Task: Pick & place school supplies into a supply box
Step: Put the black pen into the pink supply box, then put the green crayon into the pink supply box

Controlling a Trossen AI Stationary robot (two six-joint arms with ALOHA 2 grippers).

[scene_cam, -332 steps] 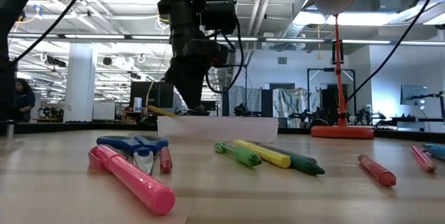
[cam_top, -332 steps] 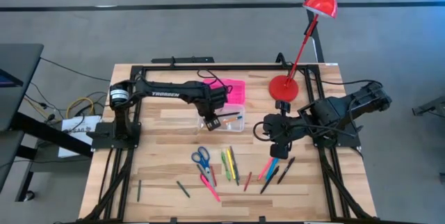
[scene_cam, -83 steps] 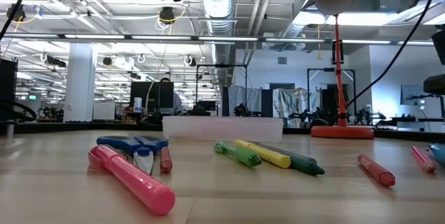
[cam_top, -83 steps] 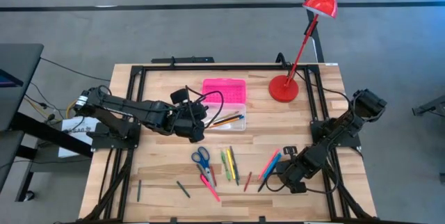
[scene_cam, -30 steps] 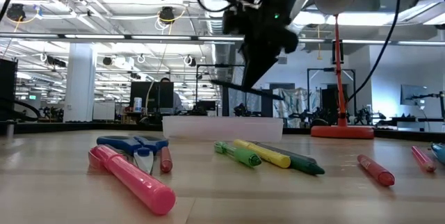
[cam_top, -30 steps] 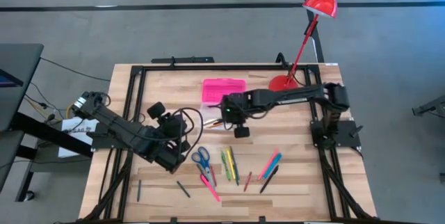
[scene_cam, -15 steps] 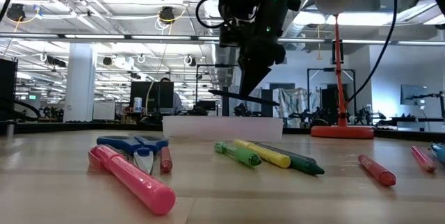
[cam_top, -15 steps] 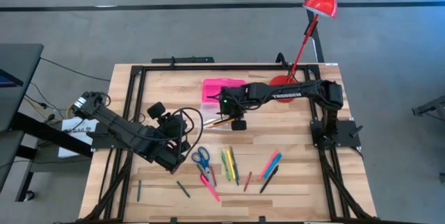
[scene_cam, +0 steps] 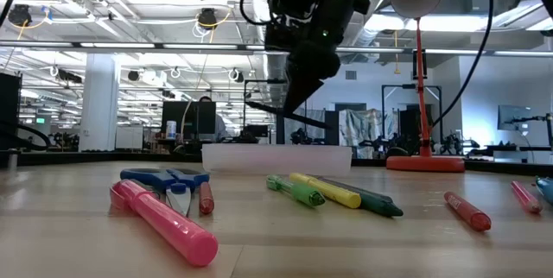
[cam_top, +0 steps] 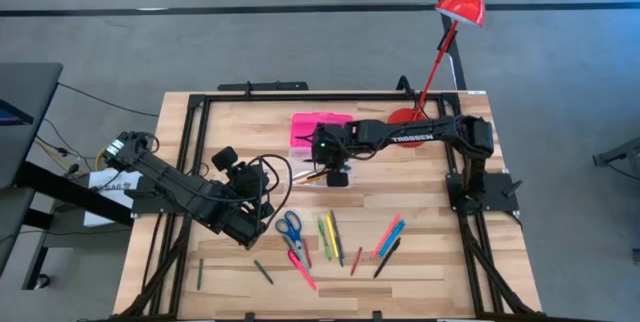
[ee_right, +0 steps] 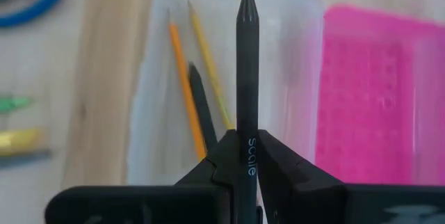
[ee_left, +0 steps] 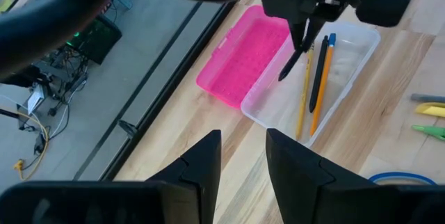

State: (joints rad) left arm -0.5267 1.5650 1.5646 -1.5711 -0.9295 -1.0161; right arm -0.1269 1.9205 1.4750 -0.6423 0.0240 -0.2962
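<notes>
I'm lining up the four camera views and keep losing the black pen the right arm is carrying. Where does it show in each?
High view: thin black pen, below the right gripper, over the clear plastic box.
Low view: slanting dark above the box's wall.
Left wrist view: hanging over the box.
Right wrist view: pointing straight ahead, clamped between the fingers.
Shared landmark: the clear box.

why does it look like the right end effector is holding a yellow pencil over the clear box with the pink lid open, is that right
Not quite: the right end effector grips a black pen, not a yellow pencil. The right wrist view shows it plainly. The rest holds: it is over the clear supply box, whose pink lid lies open. The yellow pencil already lies inside the box.
</notes>
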